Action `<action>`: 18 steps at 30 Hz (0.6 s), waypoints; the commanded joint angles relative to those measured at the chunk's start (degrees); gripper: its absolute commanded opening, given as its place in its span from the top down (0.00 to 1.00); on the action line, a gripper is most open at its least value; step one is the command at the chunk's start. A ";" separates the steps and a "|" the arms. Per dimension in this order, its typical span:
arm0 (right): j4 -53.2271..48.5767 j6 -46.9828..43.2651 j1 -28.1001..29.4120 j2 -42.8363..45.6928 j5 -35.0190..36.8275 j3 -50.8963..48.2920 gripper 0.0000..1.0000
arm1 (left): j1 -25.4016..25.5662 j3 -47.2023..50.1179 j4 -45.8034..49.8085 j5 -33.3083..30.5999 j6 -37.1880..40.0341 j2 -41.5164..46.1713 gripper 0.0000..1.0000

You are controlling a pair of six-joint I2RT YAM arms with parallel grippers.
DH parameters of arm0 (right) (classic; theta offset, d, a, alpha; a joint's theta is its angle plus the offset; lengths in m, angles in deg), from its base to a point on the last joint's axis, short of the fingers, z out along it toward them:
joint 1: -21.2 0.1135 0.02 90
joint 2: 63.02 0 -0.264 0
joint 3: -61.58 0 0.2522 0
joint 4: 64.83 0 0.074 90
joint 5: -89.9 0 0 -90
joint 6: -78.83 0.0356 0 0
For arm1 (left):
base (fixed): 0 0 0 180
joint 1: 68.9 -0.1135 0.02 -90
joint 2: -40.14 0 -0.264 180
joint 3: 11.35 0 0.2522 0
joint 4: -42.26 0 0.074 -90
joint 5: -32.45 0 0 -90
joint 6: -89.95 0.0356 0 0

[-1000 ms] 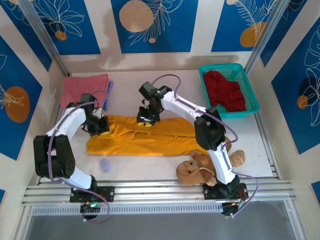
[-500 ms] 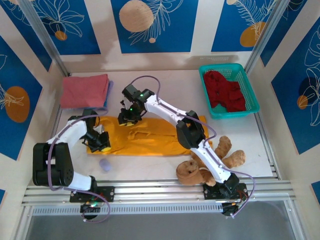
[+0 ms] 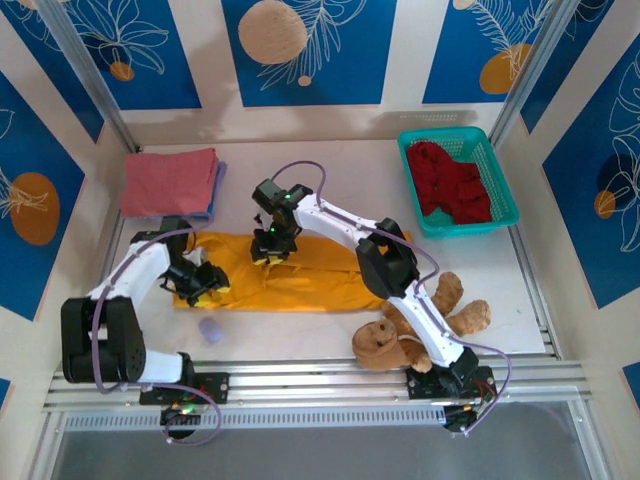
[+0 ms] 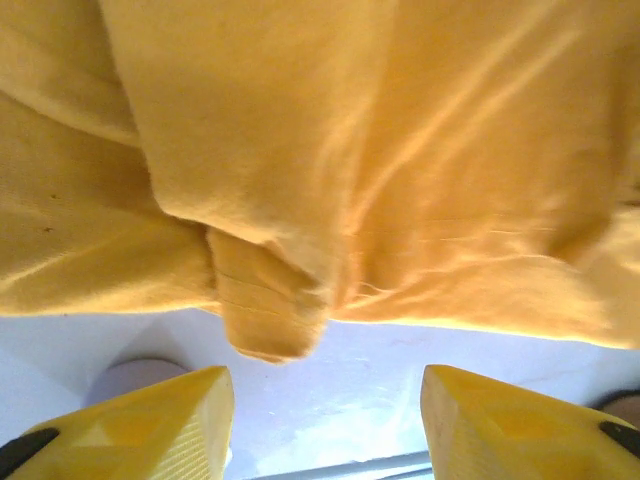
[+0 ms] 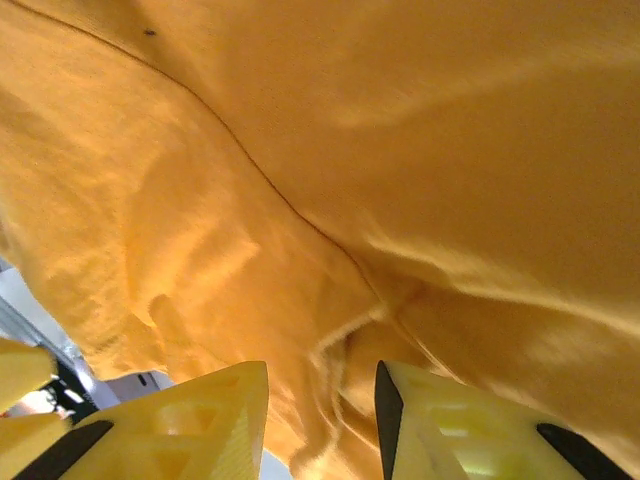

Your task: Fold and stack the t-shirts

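Observation:
The mustard-orange t-shirt (image 3: 310,275) lies spread lengthwise across the middle of the table. My left gripper (image 3: 206,283) is at its left end, open; in the left wrist view the fingers (image 4: 150,425) stand wide apart over bare table, with the shirt's hem (image 4: 270,320) just beyond them. My right gripper (image 3: 268,246) is down on the shirt's upper left part, part open over a bunched fold of the orange cloth (image 5: 330,350). A folded salmon-pink t-shirt (image 3: 170,182) lies on a blue one (image 3: 219,187) at the back left. The dark red t-shirt (image 3: 452,182) is crumpled in the basket.
The teal mesh basket (image 3: 504,190) stands at the back right. A brown teddy bear (image 3: 400,335) lies near the front right, beside the right arm's base. A small lavender object (image 3: 209,330) sits in front of the shirt's left end.
My left gripper has opened and let go of the orange shirt's left edge. My right gripper has moved leftward, then dropped slightly toward the table.

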State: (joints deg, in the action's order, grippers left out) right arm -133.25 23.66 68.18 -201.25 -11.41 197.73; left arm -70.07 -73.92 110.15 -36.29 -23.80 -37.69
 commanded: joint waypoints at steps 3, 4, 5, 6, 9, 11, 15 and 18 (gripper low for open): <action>0.76 0.64 -2.55 9.05 4.74 -7.61 0.64 | -2.42 -8.50 -0.60 2.74 -1.41 -1.76 0.47; 0.94 0.53 -3.21 9.90 4.55 -9.13 0.64 | -2.50 -10.32 -1.02 2.42 -1.00 -3.60 0.47; 1.00 0.51 -3.81 10.58 4.60 -10.43 0.64 | -2.48 -11.98 -1.19 2.03 -0.43 -5.61 0.47; 1.10 0.42 -4.35 11.38 4.77 -11.71 0.64 | -2.52 -13.85 -1.39 1.74 0.27 -8.13 0.47; 2.76 0.74 -5.85 14.31 4.61 -17.27 0.64 | -2.52 -18.51 -2.69 -0.99 1.88 -14.31 0.48; 4.54 1.46 -6.91 16.01 3.41 -20.51 0.64 | -2.52 -21.27 -3.51 -2.94 2.79 -17.20 0.48; 9.20 3.42 -9.14 18.38 0.15 -27.12 0.64 | -2.34 -24.68 -3.83 -3.21 3.19 -22.71 0.50; 12.88 5.05 -11.21 18.62 -3.25 -31.28 0.64 | -1.97 -22.30 -6.42 -4.25 2.57 -23.69 0.51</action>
State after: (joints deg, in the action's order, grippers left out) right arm -124.59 26.39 58.20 -184.73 -10.12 169.19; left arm -72.10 -96.94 104.66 -38.72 -22.00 -60.61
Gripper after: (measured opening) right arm 0.360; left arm 0.494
